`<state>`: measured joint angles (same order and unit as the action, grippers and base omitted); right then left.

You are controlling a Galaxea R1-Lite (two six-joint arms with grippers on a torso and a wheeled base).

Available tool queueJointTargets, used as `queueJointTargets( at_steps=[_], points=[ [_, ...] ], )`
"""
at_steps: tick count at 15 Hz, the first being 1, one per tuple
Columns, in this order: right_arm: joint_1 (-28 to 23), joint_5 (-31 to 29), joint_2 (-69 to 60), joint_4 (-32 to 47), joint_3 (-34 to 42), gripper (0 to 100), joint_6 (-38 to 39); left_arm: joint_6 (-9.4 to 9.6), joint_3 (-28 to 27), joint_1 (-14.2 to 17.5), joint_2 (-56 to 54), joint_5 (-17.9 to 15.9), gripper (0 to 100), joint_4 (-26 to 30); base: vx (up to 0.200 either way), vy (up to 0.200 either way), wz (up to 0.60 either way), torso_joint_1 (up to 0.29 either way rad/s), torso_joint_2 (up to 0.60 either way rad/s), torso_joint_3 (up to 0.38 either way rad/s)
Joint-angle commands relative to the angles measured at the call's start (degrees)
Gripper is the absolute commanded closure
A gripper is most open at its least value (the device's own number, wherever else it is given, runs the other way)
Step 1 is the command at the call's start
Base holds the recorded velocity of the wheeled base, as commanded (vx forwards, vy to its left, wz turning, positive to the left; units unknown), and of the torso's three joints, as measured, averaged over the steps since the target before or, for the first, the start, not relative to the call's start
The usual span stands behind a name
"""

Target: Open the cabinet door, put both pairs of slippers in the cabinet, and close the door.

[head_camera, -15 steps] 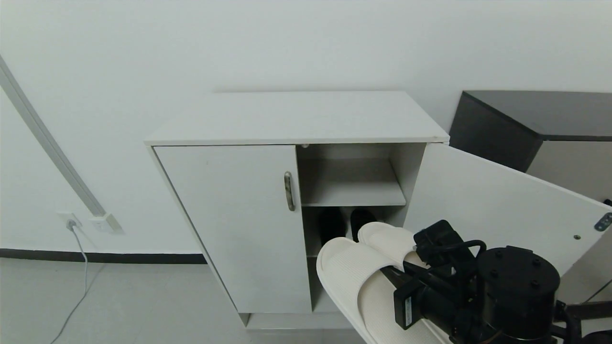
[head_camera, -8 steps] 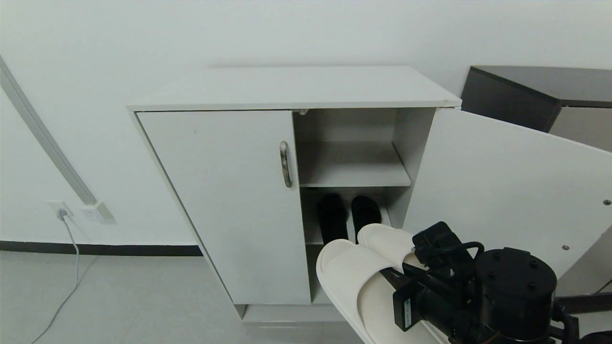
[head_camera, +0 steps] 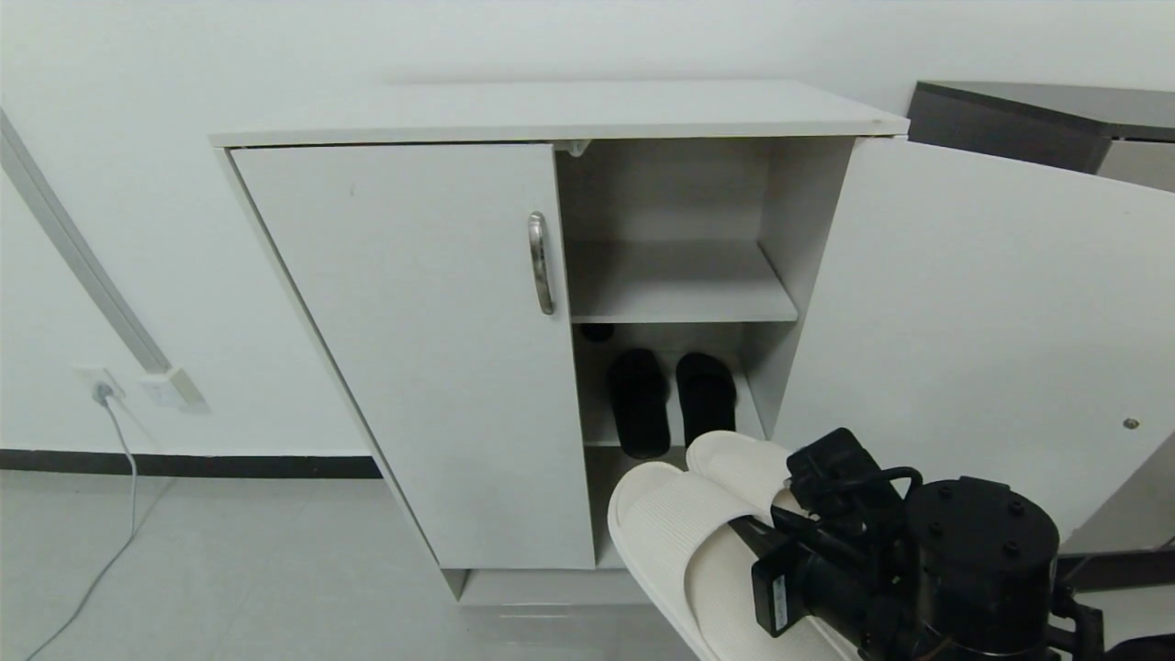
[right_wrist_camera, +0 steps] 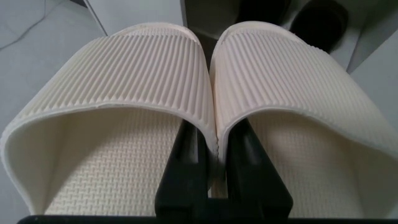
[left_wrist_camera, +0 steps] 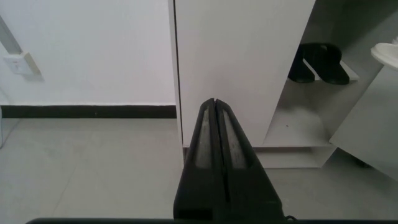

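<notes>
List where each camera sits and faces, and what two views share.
Head view: on the head, looking down at the white two-door cabinet, right door open; right arm lower right.
Left wrist view: faces the cabinet's base past the shut left gripper.
Right wrist view: looks along the right gripper clamping the cream ribbed slippers.
Shared: head and left wrist views show the black slippers on a shelf.
</notes>
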<state>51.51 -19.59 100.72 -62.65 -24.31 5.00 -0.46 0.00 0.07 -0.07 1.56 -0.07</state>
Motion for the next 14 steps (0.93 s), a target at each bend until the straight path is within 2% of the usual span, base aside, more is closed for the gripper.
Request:
queueJointTargets(
  at_steps=[1,3,5,8,10,12,14],
  points=[
    [0.0,-3.3,2.3,0.8,-2.9,100,-0.4,0.02,0.0,0.0,0.1,0.0,100,0.0,0.000,0.000,0.00,0.000,0.00,0.000],
    [0.4,-12.8,6.9,3.3,-9.5,100,0.1,0.02,0.0,0.0,0.1,0.0,100,0.0,0.000,0.000,0.00,0.000,0.00,0.000],
    [1.0,-14.9,7.9,5.6,-13.0,100,0.1,0.02,0.0,0.0,0.1,0.0,100,0.0,0.000,0.000,0.00,0.000,0.00,0.000],
    [1.2,-17.1,5.3,15.6,-18.2,100,3.4,0.02,0.0,0.0,0.1,-0.1,100,0.0,0.000,0.000,0.00,0.000,0.00,0.000],
    [1.1,-18.7,1.9,35.1,-28.7,100,10.9,0.11,0.0,0.0,0.1,-0.2,100,0.0,0.000,0.000,0.00,0.000,0.00,0.000],
    [1.2,-20.7,1.5,49.4,-38.9,100,17.1,0.11,0.0,0.0,0.1,-0.2,100,0.0,0.000,0.000,0.00,0.000,0.00,0.000],
    [1.6,-22.5,1.8,53.6,-44.9,100,17.2,0.11,0.0,0.0,0.1,-0.2,100,0.0,0.000,0.000,0.00,0.000,0.00,0.000]
  ],
)
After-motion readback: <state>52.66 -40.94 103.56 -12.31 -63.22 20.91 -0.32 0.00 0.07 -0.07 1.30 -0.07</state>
